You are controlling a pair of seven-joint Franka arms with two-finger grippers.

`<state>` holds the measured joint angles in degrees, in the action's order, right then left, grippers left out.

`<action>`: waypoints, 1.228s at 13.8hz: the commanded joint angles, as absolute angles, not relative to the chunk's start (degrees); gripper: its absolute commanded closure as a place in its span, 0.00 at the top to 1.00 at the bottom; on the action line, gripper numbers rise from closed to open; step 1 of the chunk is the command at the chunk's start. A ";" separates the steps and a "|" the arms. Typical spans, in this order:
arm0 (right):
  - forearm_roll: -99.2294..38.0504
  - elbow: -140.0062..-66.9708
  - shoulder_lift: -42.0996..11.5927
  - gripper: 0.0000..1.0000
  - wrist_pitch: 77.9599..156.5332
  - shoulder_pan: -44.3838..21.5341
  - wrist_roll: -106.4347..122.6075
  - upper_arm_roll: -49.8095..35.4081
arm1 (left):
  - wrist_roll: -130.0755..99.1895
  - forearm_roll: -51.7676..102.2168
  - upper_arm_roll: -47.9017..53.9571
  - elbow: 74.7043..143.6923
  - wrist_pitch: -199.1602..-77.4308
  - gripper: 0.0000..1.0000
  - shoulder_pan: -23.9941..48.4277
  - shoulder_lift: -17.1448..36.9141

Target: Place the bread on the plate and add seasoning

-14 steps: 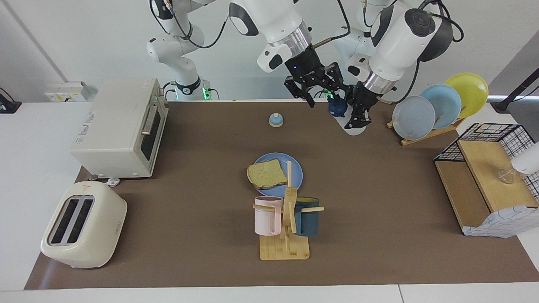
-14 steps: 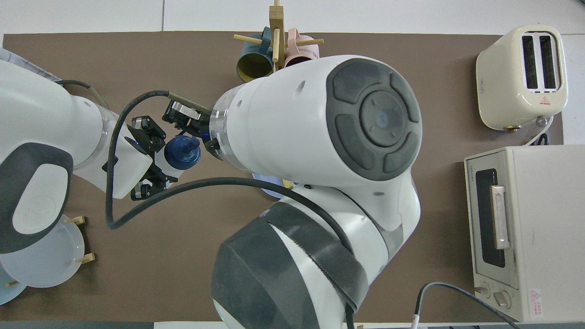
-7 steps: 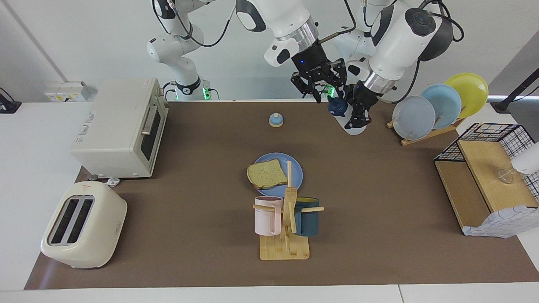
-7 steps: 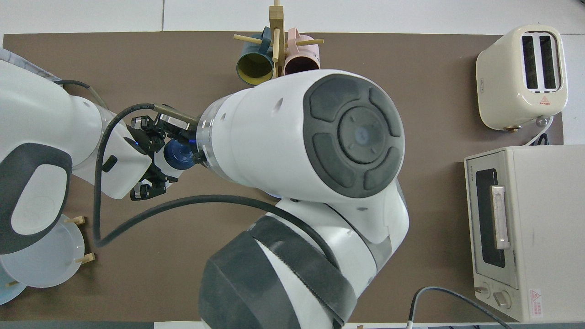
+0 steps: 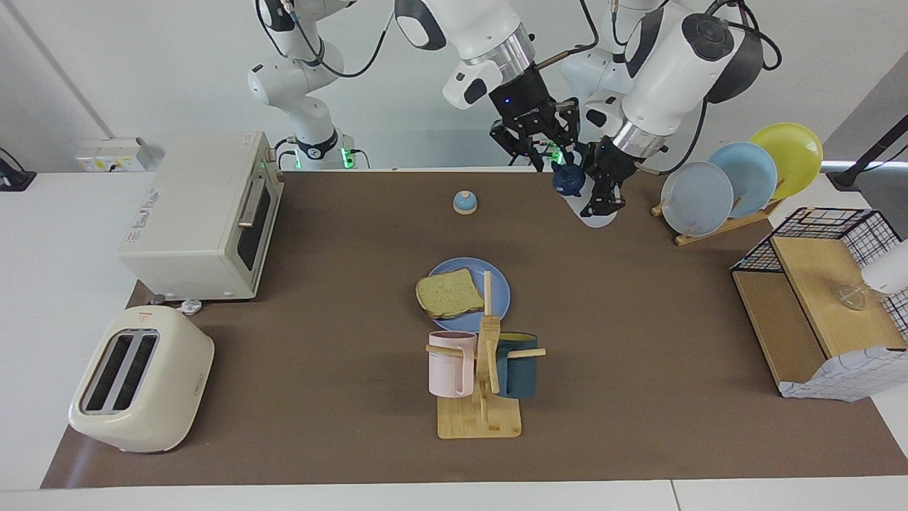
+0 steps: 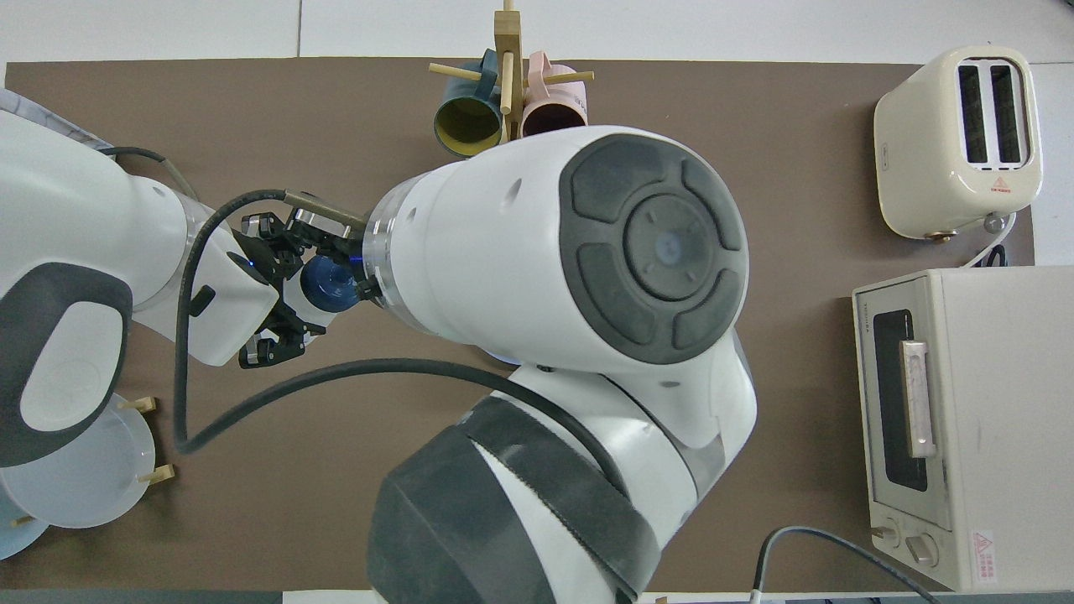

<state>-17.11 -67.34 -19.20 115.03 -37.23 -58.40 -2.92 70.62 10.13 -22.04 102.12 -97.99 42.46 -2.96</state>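
Note:
The bread lies on the blue plate in the middle of the mat. The seasoning, a white bottle with a navy cap, is tilted close to the robots' edge, toward the left arm's end. My left gripper is shut on its white body. Its base is well clear of the mat. My right gripper reaches across and sits right at the navy cap. In the overhead view the right arm hides the plate and the bread.
A small blue-domed bell sits nearer to the robots than the plate. The mug rack stands just farther out. Toaster oven and toaster are at the right arm's end; plate rack and wooden shelf at the left arm's.
My right gripper has barely moved at the bottle's cap, and is now up against it. The left gripper and the bottle have stayed put.

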 commanded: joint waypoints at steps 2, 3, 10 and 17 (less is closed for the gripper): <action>-15.38 -66.97 -18.98 0.51 114.34 -37.35 -60.03 -2.99 | 71.28 9.40 -22.15 102.13 -96.77 0.00 42.71 -3.78; -15.38 -67.06 -18.98 0.50 114.26 -37.35 -60.03 -2.99 | 71.28 9.40 -22.15 102.13 -96.77 0.00 42.71 -3.87; -14.94 -67.50 -18.63 0.43 114.43 -37.35 -59.85 -3.08 | 71.28 9.40 -22.06 102.48 -96.86 0.00 42.89 -4.22; -14.94 -68.91 -18.02 0.30 114.61 -37.62 -59.59 -2.99 | 71.28 9.40 -22.06 103.01 -97.12 0.00 42.89 -4.31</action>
<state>-16.43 -67.58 -19.20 114.97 -37.41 -58.40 -2.97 70.71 10.13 -21.93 102.18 -97.86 42.48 -2.98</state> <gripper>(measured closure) 0.648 0.542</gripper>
